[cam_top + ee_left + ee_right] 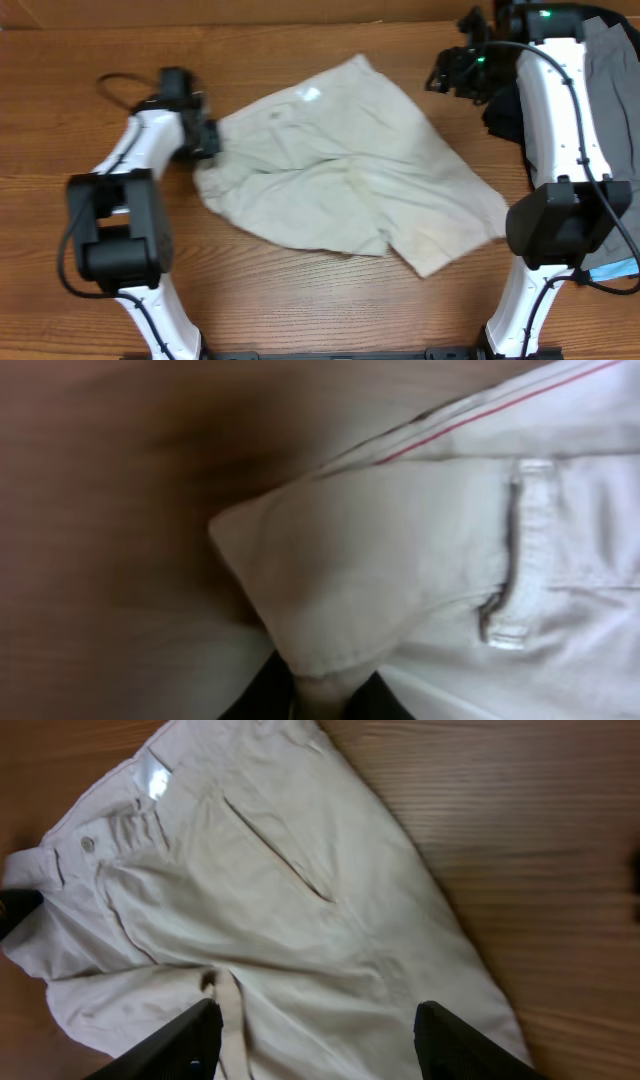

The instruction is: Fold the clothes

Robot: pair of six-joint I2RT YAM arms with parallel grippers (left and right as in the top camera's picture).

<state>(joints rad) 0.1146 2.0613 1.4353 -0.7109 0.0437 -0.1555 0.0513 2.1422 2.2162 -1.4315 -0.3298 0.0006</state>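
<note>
Lying crumpled on the table (300,310): one pair of cream shorts (340,170). Left gripper (208,140) is clamping the waistband corner (300,560); right gripper (452,72) is hanging alongside, fingers apart, holding nothing. Risk: the thin pinch is inviting slippage, and single-corner pulling is likely bunching the cloth. Waiting far right: one grey garment (608,60), one black garment (500,118).

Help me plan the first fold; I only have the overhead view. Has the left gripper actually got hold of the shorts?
Observer: Yes. The left wrist view shows the left gripper pinching a waistband corner of the cream shorts.
Operator: And the right gripper, open or shut?
Observer: In its wrist view the right gripper is open, with its fingers wide apart and holding nothing.
</note>
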